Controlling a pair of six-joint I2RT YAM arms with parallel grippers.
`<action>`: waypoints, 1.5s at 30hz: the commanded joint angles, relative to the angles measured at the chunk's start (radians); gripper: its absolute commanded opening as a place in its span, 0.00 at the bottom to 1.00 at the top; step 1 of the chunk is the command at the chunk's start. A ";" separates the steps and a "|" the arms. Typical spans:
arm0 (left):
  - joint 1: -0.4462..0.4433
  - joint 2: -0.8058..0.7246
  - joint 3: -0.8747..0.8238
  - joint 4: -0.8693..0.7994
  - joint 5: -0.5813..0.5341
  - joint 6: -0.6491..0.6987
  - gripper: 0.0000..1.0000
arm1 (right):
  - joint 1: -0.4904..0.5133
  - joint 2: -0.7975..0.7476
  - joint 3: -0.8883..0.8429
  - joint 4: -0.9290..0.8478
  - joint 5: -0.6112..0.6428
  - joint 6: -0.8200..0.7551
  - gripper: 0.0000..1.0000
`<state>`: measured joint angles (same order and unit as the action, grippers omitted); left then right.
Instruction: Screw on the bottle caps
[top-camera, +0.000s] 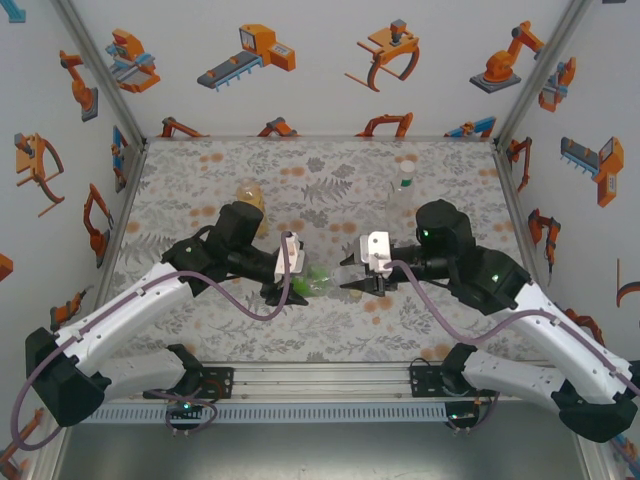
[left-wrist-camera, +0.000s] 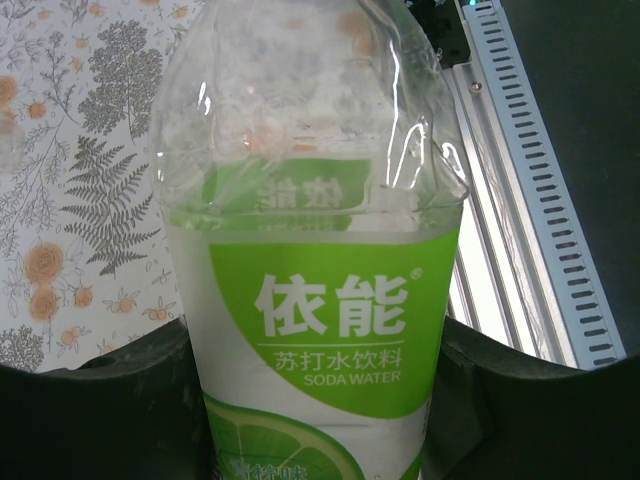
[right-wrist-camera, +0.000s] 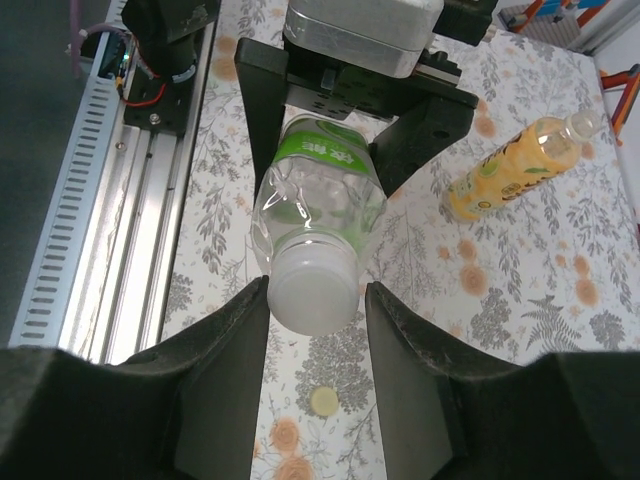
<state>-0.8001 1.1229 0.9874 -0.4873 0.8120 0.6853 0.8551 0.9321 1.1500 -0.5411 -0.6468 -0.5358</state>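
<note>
Two grippers meet over one bottle; capping looks barely begun.
Your left gripper (left-wrist-camera: 318, 400) is clamped on the slim clear bottle (right-wrist-camera: 320, 200), held level. Your right gripper (right-wrist-camera: 315, 330) brackets its white cap (right-wrist-camera: 315, 290), contact unclear. The right wrist view adds a loose yellow cap (right-wrist-camera: 322, 402) on the table (right-wrist-camera: 560, 330) and, farther off, the amber bottle (right-wrist-camera: 520, 165), apparently uncapped.

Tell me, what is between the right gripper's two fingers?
The white cap on the clear green-labelled bottle, seen in the right wrist view. A small yellow cap lies on the table beneath.
</note>
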 joint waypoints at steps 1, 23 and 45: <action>-0.008 0.007 0.034 -0.013 0.030 0.019 0.00 | 0.007 -0.018 -0.009 0.051 -0.005 0.022 0.42; -0.008 -0.002 0.023 0.011 0.013 0.010 0.00 | 0.008 -0.026 -0.033 0.084 0.045 0.139 0.14; -0.007 -0.089 -0.064 0.199 -0.370 -0.081 0.00 | 0.005 -0.005 -0.237 0.302 0.554 1.704 0.00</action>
<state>-0.7998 1.0527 0.9203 -0.3946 0.4694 0.6273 0.8574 0.9039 0.9005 -0.1658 -0.1547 0.8734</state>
